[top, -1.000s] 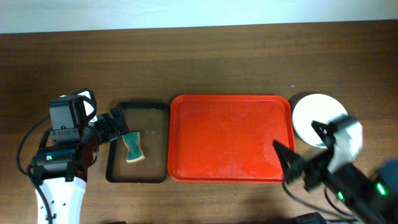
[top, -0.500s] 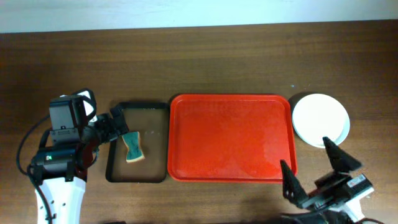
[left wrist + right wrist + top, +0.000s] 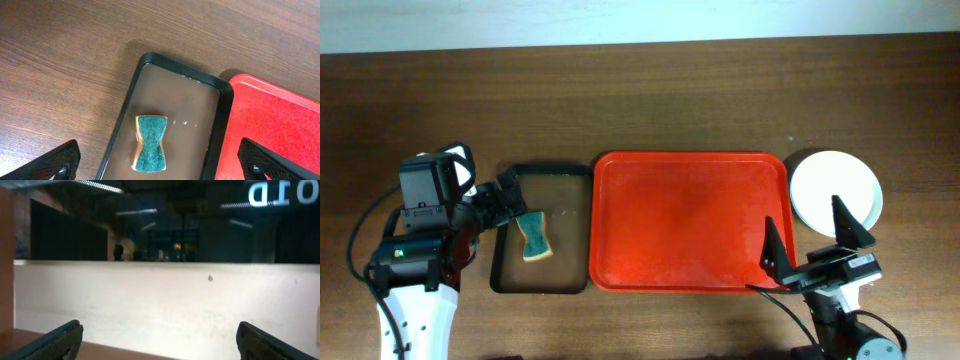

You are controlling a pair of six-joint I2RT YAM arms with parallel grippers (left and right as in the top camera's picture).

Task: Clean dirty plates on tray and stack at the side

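Note:
The red tray [image 3: 690, 215] lies in the middle of the table with nothing on it; its corner shows in the left wrist view [image 3: 272, 125]. A white plate [image 3: 830, 185] lies on the table to the right of the tray. No pale blue or pale green plate shows apart from it. My left gripper [image 3: 508, 200] is open and empty above the black tray [image 3: 212, 86], over the sponge [image 3: 150, 142]. My right gripper [image 3: 801, 212] is open and empty near the front edge, between the red tray's right corner and the plate. The right wrist view [image 3: 160, 342] shows only the far wall.
The smaller black tray [image 3: 540, 172] with a brown floor lies left of the red tray and holds a green and tan sponge [image 3: 534, 236]. Bare wood table surrounds both trays. A pale wall runs along the table's far edge.
My right arm has come down a little near the front edge and turned, so its open fingers now point toward the far wall. The left arm has not moved.

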